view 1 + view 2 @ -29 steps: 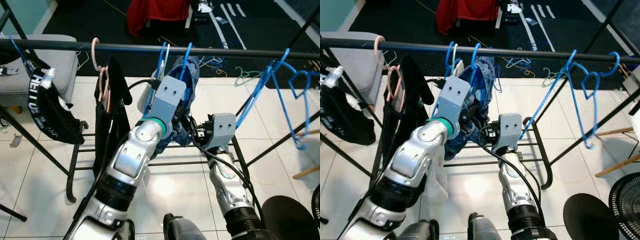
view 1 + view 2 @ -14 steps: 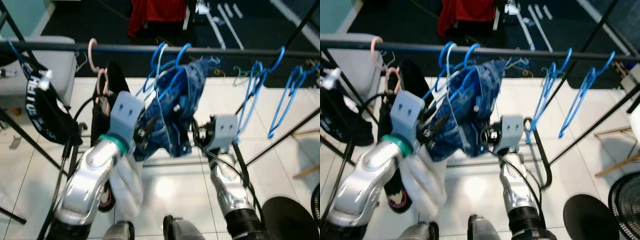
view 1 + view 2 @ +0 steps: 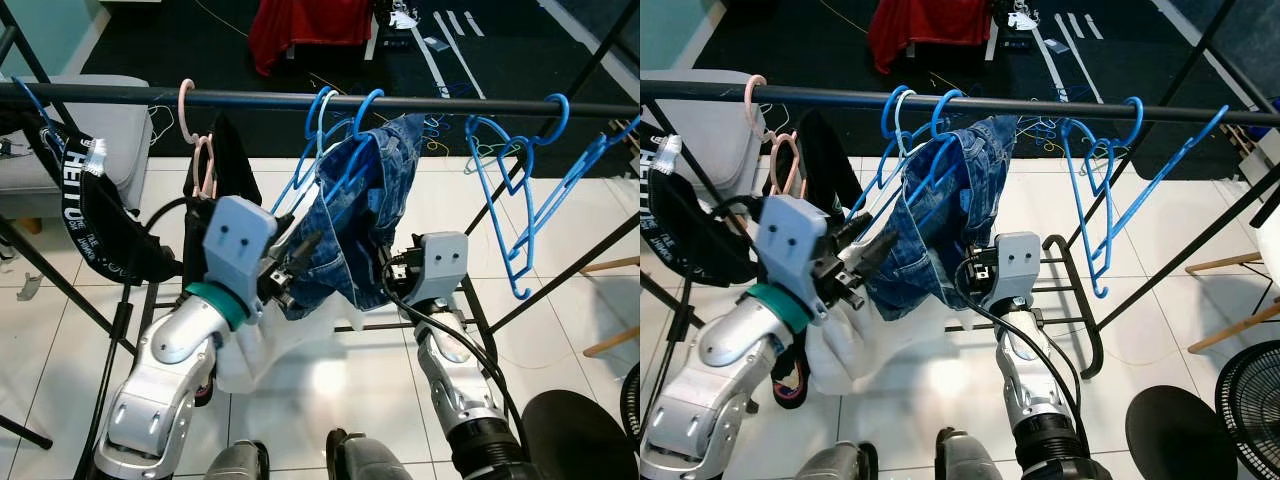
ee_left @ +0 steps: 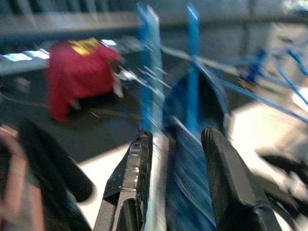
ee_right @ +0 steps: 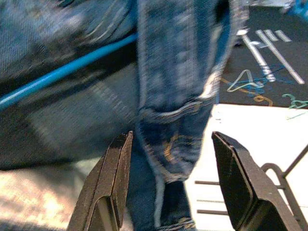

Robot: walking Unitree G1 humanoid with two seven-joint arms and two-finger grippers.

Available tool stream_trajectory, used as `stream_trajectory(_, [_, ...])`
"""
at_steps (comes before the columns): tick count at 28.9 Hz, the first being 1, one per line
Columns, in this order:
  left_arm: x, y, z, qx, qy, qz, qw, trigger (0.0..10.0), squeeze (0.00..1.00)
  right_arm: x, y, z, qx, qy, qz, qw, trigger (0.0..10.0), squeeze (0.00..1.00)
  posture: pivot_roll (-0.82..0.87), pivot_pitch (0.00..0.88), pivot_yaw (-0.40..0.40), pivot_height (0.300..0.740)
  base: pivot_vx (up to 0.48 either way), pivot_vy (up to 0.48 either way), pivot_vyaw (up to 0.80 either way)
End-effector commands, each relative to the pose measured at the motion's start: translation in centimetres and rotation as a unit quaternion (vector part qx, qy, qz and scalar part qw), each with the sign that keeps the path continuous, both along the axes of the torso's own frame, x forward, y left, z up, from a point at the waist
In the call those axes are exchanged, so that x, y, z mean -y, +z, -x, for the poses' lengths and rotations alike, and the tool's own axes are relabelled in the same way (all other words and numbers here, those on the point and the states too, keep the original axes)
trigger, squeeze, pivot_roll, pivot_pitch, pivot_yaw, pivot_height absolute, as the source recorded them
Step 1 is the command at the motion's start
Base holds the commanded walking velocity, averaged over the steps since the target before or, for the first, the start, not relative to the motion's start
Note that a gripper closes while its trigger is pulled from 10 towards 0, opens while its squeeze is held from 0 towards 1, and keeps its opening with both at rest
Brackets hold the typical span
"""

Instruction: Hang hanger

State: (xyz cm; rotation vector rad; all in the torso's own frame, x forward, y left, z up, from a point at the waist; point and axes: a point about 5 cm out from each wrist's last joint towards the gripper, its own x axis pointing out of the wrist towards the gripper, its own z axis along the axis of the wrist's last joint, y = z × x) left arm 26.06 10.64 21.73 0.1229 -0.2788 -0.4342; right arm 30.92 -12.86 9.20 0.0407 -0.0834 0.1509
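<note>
Left eye view shows the left gripper (image 3: 300, 268) drawn back and higher than a second ago, when its arm reached out toward the rail (image 3: 100, 95); it now sits just beside the lower edge of the denim garment (image 3: 355, 235), which has swung out wider on its blue hangers (image 3: 335, 125). These hangers hook over the rail, between the pink hanger (image 3: 188, 100) with its dark garment (image 3: 222, 190) and a pair of bare blue hangers (image 3: 520, 190), which have slid nearer the denim. Left wrist view, blurred, has the fingers (image 4: 127, 178) apart with a pale blue hanger bar and denim between them, clamped on nothing. The right gripper (image 5: 168, 192) stays low beside the denim, fingers apart, the cloth hanging between them untouched. A red cloth (image 3: 310, 25) is draped over furniture on the dark floor beyond
</note>
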Motion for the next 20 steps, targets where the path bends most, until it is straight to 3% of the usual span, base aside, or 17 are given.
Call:
stream_trajectory(1, [0.1, 0.8, -0.4, 0.036, 0.032, -0.009, 0.999, 10.0, 0.00, -0.8, -1.1, 0.6, -0.026, 0.029, -0.007, 0.999, 10.0, 0.00, 0.03, 0.093, -0.020, 0.733, 0.000, 0.000, 0.00])
stream_trajectory(3, [0.1, 0.8, -0.4, 0.036, 0.032, -0.009, 0.999, 10.0, 0.00, -0.8, -1.1, 0.6, -0.026, 0.029, -0.007, 0.999, 10.0, 0.00, 0.03, 0.093, -0.020, 0.733, 0.000, 0.000, 0.00])
stream_trajectory(6, [1.4, -0.4, -0.4, 0.015, 0.022, -0.025, 0.999, 10.0, 0.00, -2.7, -0.9, 1.0, -0.018, 0.073, -0.012, 0.997, 10.0, 0.00, 0.02, 0.086, -0.021, 0.733, 0.000, 0.000, 0.00])
stream_trajectory(10, [0.7, -1.8, -0.2, -0.018, 0.044, -0.008, 0.999, 10.0, 0.00, -2.1, -0.8, 1.1, -0.012, 0.051, -0.012, 0.999, 10.0, 0.00, 0.02, 0.084, -0.017, 0.733, 0.000, 0.000, 0.00])
stream_trajectory(20, [0.0, -2.5, -0.8, -0.018, 0.084, 0.007, 0.996, 10.0, 0.00, -2.8, 0.3, 0.9, 0.012, 0.063, -0.016, 0.998, 10.0, 0.00, 0.02, 0.091, -0.028, 0.733, 0.000, 0.000, 0.00])
